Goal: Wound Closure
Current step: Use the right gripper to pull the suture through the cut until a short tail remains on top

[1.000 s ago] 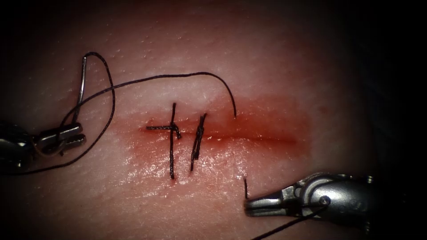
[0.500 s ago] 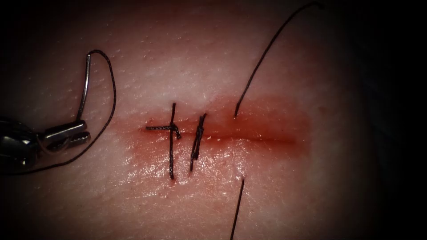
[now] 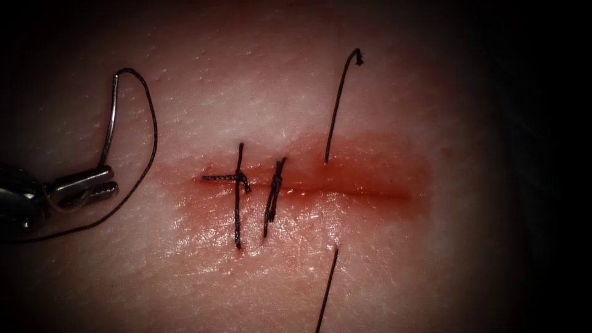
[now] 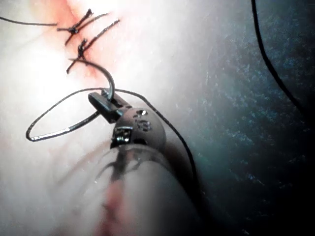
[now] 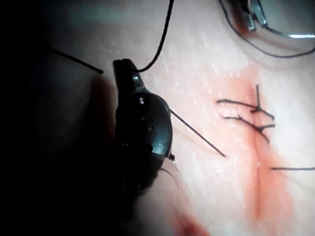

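My left tool [image 3: 83,185] [image 4: 101,101] sits at the far left, left of the cut [image 3: 364,192]. Its jaws are shut on the curved needle [image 3: 110,120], low on its curve and away from the thread end. The needle stands free above the tissue [image 3: 259,92], not in it. Thread [image 3: 151,132] loops from the needle's top end down past the jaws. A third stitch's thread enters above the cut with a short free tail [image 3: 338,105] and comes out below it [image 3: 327,290]. My right tool [image 5: 125,69] is shut on the thread [image 5: 162,34].
Two tied stitches [image 3: 238,191] [image 3: 274,197] cross the left part of the cut, also seen as stitches [image 5: 251,115]. Red fluid [image 3: 382,166] stains the tissue around the cut's open right part. The picture's edges are dark.
My right tool has left the endoscope view, pulling thread through the third stitch. The long loop above the cut has shrunk to a short free tail. The left tool barely moved.
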